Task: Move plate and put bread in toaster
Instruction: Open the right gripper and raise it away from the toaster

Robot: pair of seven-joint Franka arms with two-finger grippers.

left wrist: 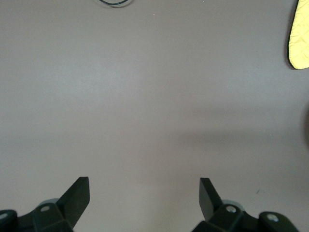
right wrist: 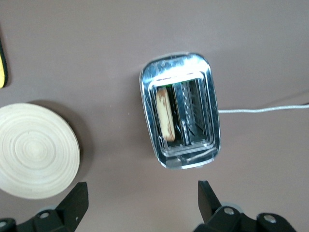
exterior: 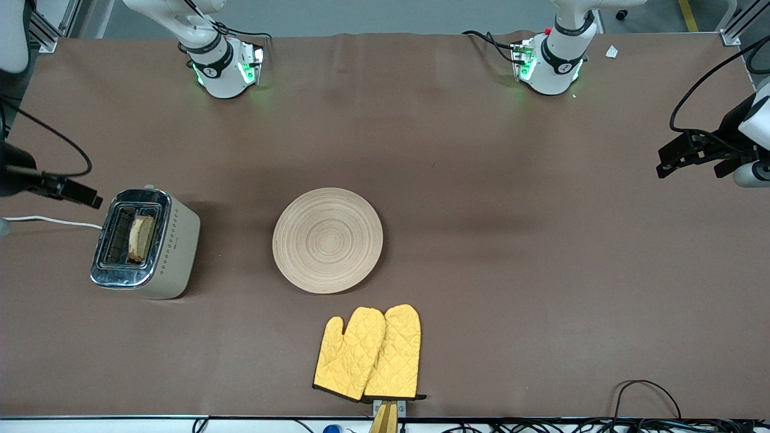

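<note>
— Where's the bread?
— I see the pale white slice [exterior: 141, 238] standing in one slot of the cream, chrome-topped toaster [exterior: 171, 252]; the round tan wooden plate [exterior: 328, 240] lies beside it on the brown surface [exterior: 511, 240].
— Hands?
— My right hand [right wrist: 140, 203] is over the toaster, the left hand [left wrist: 144, 198] over bare surface, both with fingers apart and empty.

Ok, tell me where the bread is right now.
The bread stands in the toaster slot nearer the plate, toward the right arm's end of the table; the right wrist view looks straight down on it.
</note>
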